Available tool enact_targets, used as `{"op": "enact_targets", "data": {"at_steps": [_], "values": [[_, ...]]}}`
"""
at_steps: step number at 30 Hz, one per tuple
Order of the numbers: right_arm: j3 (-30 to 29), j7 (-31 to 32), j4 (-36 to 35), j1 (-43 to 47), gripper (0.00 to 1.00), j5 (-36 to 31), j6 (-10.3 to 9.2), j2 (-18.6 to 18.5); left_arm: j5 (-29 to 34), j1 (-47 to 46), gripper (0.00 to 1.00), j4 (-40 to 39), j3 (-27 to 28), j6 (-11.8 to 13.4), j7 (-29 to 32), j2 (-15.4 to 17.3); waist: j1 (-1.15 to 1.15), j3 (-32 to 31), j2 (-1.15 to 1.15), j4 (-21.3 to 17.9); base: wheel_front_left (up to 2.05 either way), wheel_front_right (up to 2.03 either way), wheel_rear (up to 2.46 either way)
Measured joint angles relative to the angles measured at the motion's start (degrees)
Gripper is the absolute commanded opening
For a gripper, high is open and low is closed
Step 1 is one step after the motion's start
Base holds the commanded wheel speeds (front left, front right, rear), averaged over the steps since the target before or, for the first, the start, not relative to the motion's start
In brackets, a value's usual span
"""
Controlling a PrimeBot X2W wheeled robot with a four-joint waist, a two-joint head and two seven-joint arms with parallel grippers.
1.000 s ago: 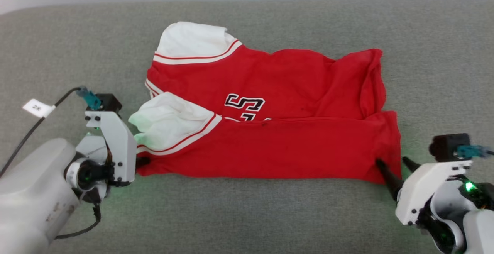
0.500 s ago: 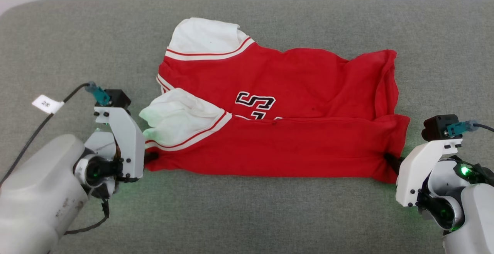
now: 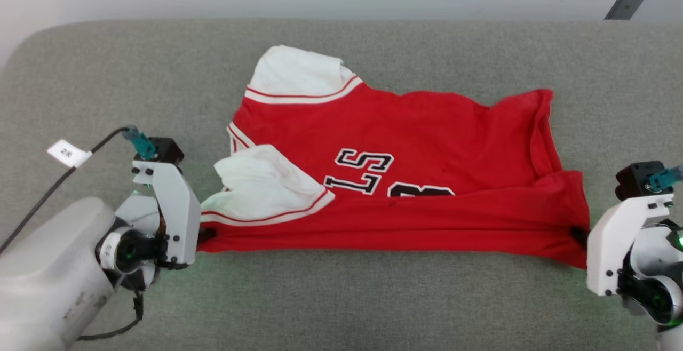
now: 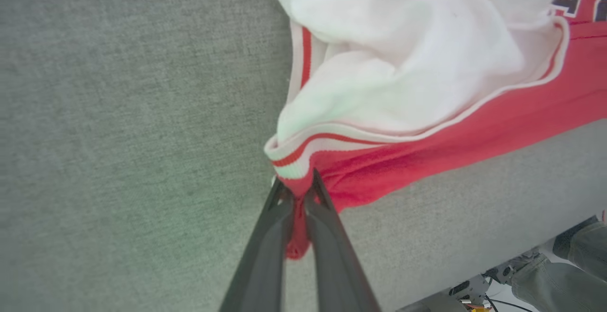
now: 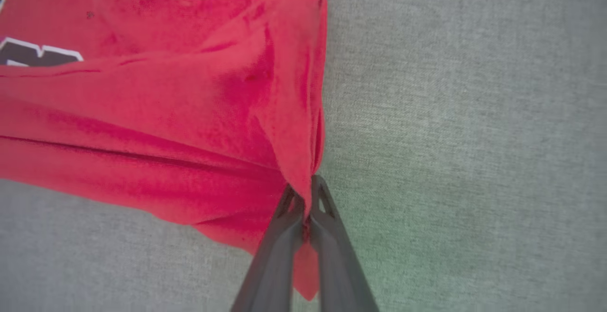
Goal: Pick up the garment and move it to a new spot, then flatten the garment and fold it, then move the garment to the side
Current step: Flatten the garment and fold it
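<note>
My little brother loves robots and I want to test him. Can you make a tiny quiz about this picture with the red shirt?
1. True or false: the left gripper is shut on the garment, right beside its striped trim.
2. What does the right gripper pinch? A: a white sleeve. B: a red corner of the garment. C: nothing.
3. Fill in the colour: the garment lies on a ___ surface.

Key: 1 true; 2 B; 3 grey.

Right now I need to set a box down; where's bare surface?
Bare: the grey surface behind the garment; the near strip between the left gripper and right gripper. Crowded: the garment's near corners, both clamped.
</note>
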Motion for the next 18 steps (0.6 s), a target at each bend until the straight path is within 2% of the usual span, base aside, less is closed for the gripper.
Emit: {"op": "enact_targets", "data": {"at_steps": [5,12,18], "values": [[-0.4,3.5,-3.7,2.5,0.00,0.7,0.00,-1.9,0.0,1.9,0.00,-7.2,-0.4,2.8,0.9,2.8,0.00,-1.5,0.00,0.3,0.00,0.00,0.00],[-1.8,8.2,-8.7,8.2,0.00,2.2,-0.02,-2.5,0.1,6.8,0.00,-19.1,-1.6,7.7,1.3,7.3,0.00,-2.9,0.00,0.5,0.00,0.00,0.00],[-2.6,8.3,-9.3,11.8,0.00,1.9,-0.07,-1.3,0.1,11.3,0.00,-23.8,-3.2,10.2,0.5,8.6,0.00,-3.3,0.00,0.4,0.00,0.00,0.00]]}}
